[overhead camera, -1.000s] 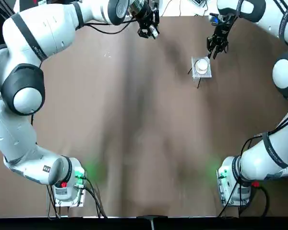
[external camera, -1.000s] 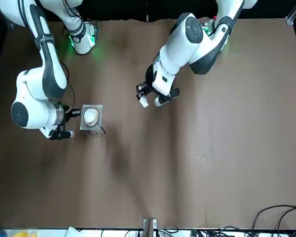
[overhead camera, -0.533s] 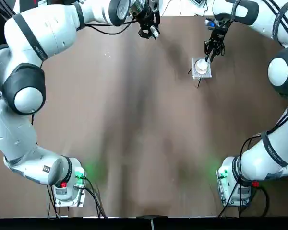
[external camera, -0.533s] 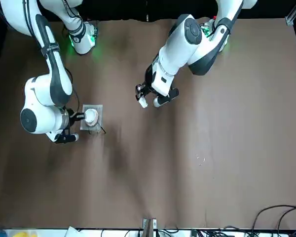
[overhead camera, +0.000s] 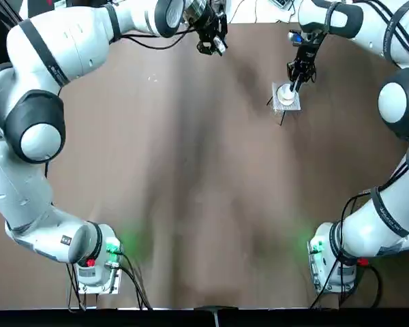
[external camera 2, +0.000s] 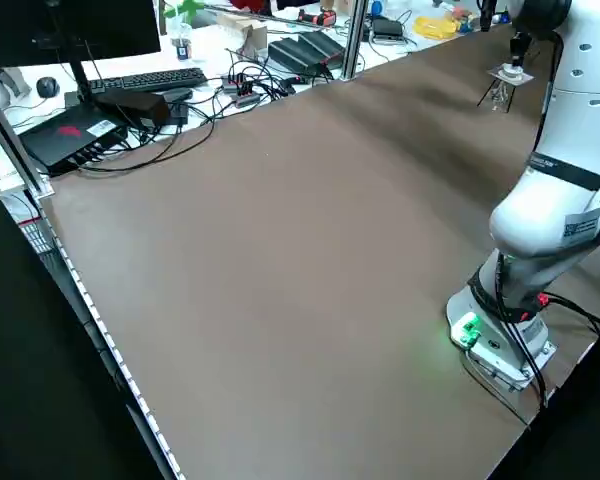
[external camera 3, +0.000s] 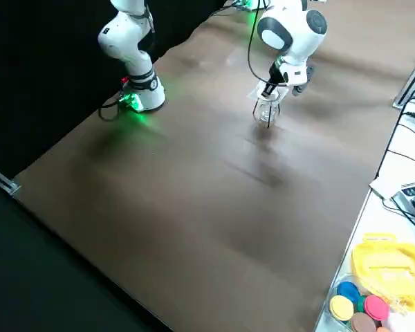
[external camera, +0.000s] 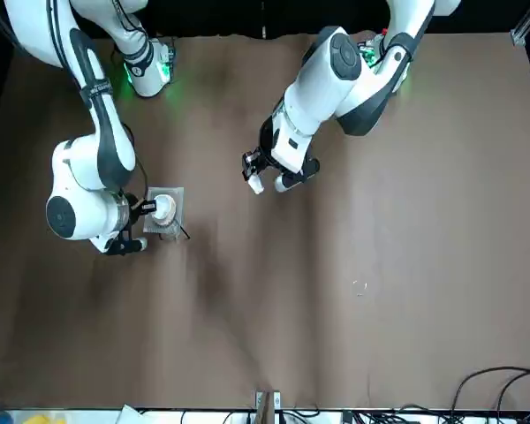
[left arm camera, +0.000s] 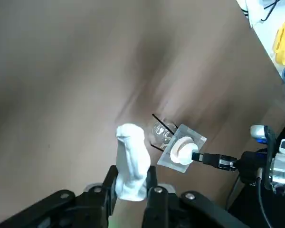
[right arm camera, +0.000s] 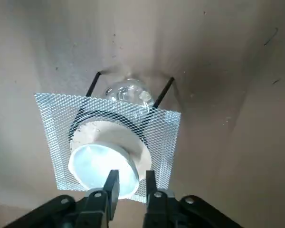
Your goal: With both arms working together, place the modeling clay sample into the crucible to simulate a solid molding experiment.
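Left gripper (left arm camera: 132, 183) clamps the clay sample (left arm camera: 131, 160); right gripper (right arm camera: 129, 183), narrowly parted, overhangs the crucible (right arm camera: 109, 154).

Brown table (external camera 2: 280, 250), matte, wide. Beyond far edge: white bench with black keyboard (external camera 2: 145, 79), monitor (external camera 2: 70, 25), tangled cables (external camera 2: 242, 88). At one corner, yellow tray (external camera 3: 389, 266) and coloured discs (external camera 3: 356, 304); black surround elsewhere.

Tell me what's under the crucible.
The crucible sits on a grey square mesh pad on thin black legs. A clear glass object shows beneath; the mesh hides its upper part.
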Action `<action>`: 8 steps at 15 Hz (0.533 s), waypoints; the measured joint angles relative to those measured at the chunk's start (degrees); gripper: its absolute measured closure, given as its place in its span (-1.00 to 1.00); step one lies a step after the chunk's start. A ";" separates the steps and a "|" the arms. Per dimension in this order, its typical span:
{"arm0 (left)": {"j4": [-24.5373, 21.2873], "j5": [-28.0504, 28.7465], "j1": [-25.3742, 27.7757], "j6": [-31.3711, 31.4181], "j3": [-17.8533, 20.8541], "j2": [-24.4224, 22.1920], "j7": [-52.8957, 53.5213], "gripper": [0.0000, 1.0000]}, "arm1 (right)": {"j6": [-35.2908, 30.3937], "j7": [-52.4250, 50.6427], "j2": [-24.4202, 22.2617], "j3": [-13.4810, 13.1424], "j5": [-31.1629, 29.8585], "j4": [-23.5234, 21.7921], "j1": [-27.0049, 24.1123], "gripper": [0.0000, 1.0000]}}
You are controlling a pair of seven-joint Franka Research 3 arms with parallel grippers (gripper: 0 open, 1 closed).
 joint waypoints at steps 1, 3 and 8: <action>0.00 0.00 0.00 0.00 0.00 0.01 0.00 0.44 | 0.03 0.00 0.02 0.00 0.00 0.00 0.00 0.43; 0.00 0.00 0.00 0.01 0.00 0.02 0.00 0.43 | 0.07 0.00 0.19 -0.01 0.00 -0.01 0.00 0.53; 0.00 0.00 0.01 0.05 0.00 0.04 0.00 0.43 | 0.40 0.00 1.04 -0.01 0.00 -0.03 0.00 0.57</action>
